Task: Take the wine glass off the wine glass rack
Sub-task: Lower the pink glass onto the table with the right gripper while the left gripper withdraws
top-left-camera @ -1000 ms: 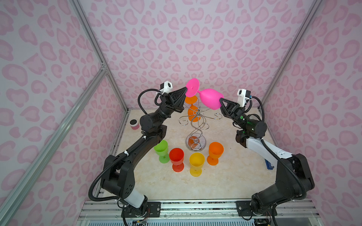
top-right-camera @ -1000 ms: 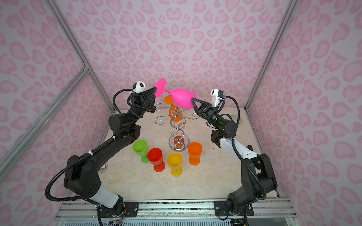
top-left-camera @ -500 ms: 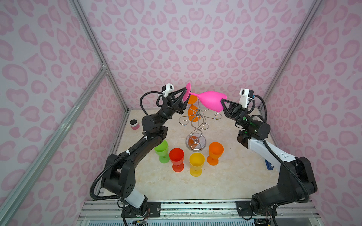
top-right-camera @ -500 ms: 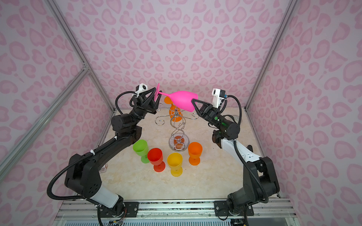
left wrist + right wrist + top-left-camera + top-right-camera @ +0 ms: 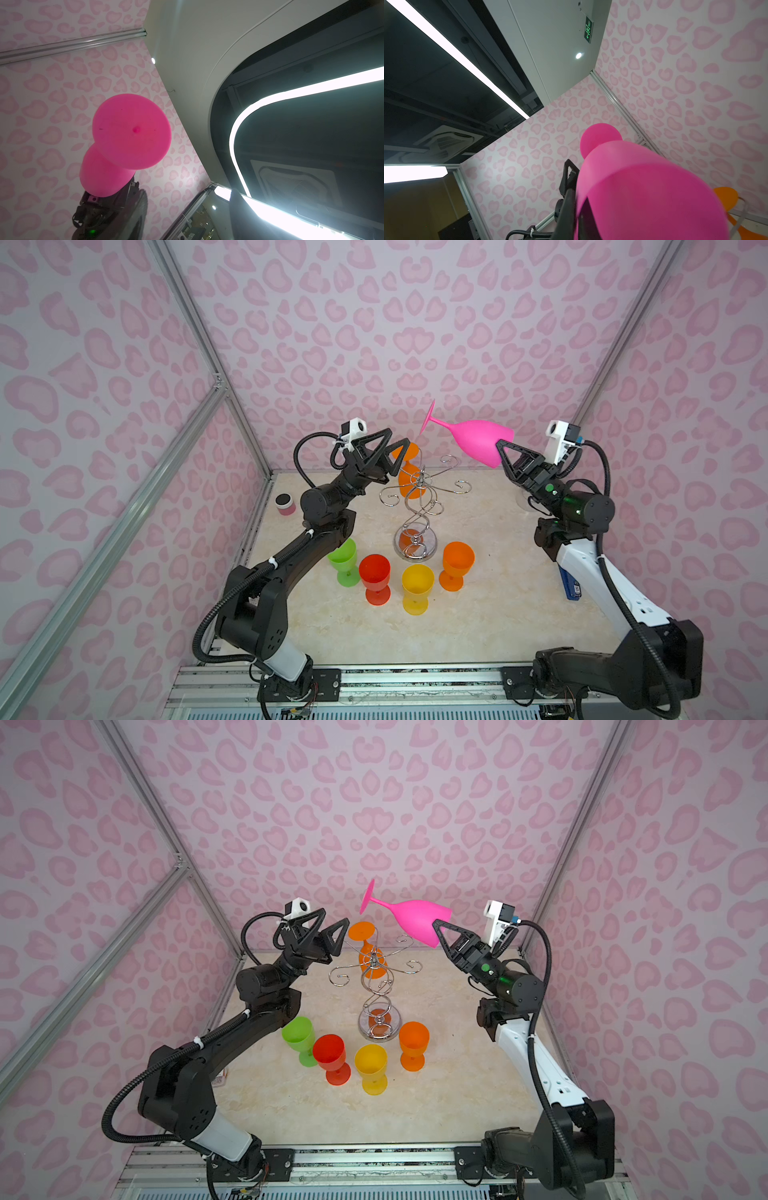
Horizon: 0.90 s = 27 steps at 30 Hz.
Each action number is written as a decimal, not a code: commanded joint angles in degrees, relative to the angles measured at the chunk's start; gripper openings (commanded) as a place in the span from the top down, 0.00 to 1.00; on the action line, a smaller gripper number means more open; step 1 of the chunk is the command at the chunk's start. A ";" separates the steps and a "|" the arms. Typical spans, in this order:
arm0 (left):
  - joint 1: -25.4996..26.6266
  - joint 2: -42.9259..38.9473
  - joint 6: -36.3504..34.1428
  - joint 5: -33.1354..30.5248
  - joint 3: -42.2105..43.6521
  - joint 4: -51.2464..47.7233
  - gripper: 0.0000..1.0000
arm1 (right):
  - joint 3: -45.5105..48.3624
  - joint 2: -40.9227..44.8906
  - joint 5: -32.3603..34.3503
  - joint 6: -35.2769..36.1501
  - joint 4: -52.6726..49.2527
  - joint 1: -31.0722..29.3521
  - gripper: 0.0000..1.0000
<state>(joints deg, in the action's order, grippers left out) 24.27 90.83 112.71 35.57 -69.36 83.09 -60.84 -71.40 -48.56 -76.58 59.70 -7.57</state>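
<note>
As right gripper (image 5: 500, 446) clamps, wine glass (image 5: 473, 437) rim sits between jaws.

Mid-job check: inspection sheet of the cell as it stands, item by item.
Surface: beige marbled table, no spills seen.
Job's things: wine glass rack upright mid-table; pink wine glass off it, held sideways; orange wine glass hangs upside down on it.
Clutter: green goblet, red goblet, yellow goblet, orange goblet upright before the rack; small jar at the table's left edge; blue object at its right edge.
Grippers: left gripper jaws open, empty, beside the rack top; right gripper shut on the pink wine glass's bowl rim.
Cables: black hoses loop along both arms, clear of the rack.
Surroundings: pink heart-print walls, aluminium frame.
</note>
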 commanded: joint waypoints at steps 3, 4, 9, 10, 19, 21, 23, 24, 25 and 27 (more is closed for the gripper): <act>-1.04 -4.63 -13.12 4.58 0.80 -7.22 0.34 | -11.73 8.71 12.14 43.29 -64.46 1.00 1.00; -1.28 -5.71 -15.58 5.22 0.89 -10.19 0.34 | -14.15 9.43 16.23 47.08 -72.62 1.47 1.00; -2.62 -12.08 -29.05 6.74 0.81 -26.39 0.34 | -16.38 11.30 20.33 50.49 -88.81 8.87 1.00; -2.97 -13.41 -31.64 6.67 0.68 -30.18 0.34 | -15.95 11.53 20.05 51.24 -90.58 10.13 1.00; -5.21 -24.08 -55.67 1.96 -3.14 -61.90 0.33 | -15.65 5.75 29.43 63.53 -108.23 4.86 1.00; -5.50 -25.60 -58.92 0.55 -4.00 -66.32 0.33 | -17.53 2.15 35.86 66.08 -112.22 -1.20 1.00; -5.97 -26.78 -60.36 -0.38 -4.24 -68.43 0.33 | -18.51 -1.14 39.21 67.20 -114.19 -5.27 1.00; -6.20 -27.30 -60.80 -0.65 -4.12 -69.20 0.33 | -18.60 -2.52 40.91 67.51 -114.66 -7.01 1.00; -6.38 -27.68 -61.06 -0.76 -4.10 -69.70 0.33 | -18.58 -3.75 42.26 67.74 -114.86 -8.28 1.00; -6.80 -28.44 -61.47 -1.10 -3.74 -70.51 0.33 | -18.59 -6.13 44.59 67.96 -115.08 -10.60 1.00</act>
<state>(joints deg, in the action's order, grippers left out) 17.87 63.26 55.29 35.90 -72.95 16.60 -79.18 -75.50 -11.11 -11.38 -52.01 -16.05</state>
